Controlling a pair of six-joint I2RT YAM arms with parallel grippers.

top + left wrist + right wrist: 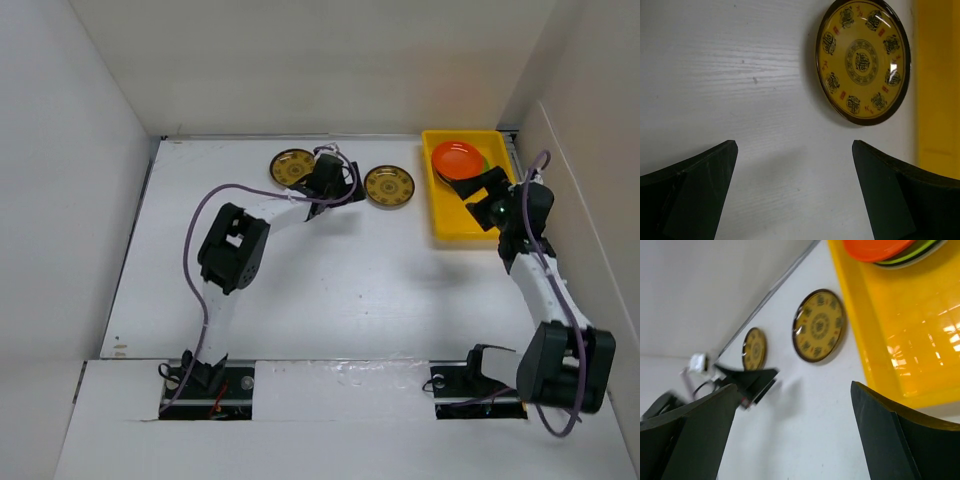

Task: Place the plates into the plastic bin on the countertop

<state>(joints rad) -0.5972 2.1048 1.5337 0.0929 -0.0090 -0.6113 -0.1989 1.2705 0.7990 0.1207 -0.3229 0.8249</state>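
Your right gripper [790, 435] is spread wide with nothing between the fingers, and it hangs over the yellow bin [455, 215] at the far right of the countertop [350, 290]. That bin is a rectangle with its long axis running away from the arm bases, so one short end faces you and the other faces the back wall. An orange plate [457, 158] lies face up at the far end, on top of a green plate [914, 254] whose rim peeks out underneath; you can't really tell from these views what else is under there. The near half of the bin is just bare yellow floor. Your left gripper [795, 192] is also wide open and empty, low over the white surface between the two brown-gold patterned plates and pointing toward the bin side. One gold plate [389, 186] lies flat just left of the bin, close to it but not touching, and it's the one you see ahead in the left wrist view. The other gold plate [292, 168] lies flat on the far side of that gripper, further left, partly tucked behind the arm.
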